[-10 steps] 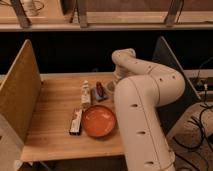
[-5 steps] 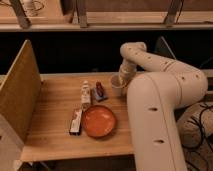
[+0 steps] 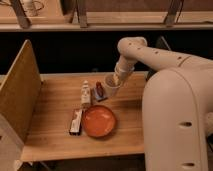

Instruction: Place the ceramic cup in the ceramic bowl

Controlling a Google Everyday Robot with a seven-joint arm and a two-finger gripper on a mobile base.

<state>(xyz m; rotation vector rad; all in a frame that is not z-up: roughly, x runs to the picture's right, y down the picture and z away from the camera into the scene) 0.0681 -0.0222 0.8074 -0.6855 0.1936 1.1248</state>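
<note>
since half a second ago the arm [image 3: 150, 55] has carried its wrist a little to the left, and the cup [image 3: 110, 86] has shifted with it, slightly nearer the middle of the table [image 3: 55, 135]. the gripper [image 3: 115, 80] hangs at the back of the table, coming down on the cup from above and to the right. its fingers are together, and they look clamped on the cup's rim. the cup sits tilted, just beside a small red thing [image 3: 99, 90] and near the white bottle [image 3: 86, 93]. i cannot tell whether its base is clear of the wood.

the bowl [image 3: 98, 121] lies toward the front edge, apart from the cup and with nothing in it, with a flat package [image 3: 76, 122] just at its left side.

to my eye this is the carry step: cup in hand, not yet over the bowl. the next move calls for bringing the cup forward and slightly left, high enough to pass the red thing and the bowl's rim, then lowering it onto the middle of the bowl, righting it and letting go.
</note>
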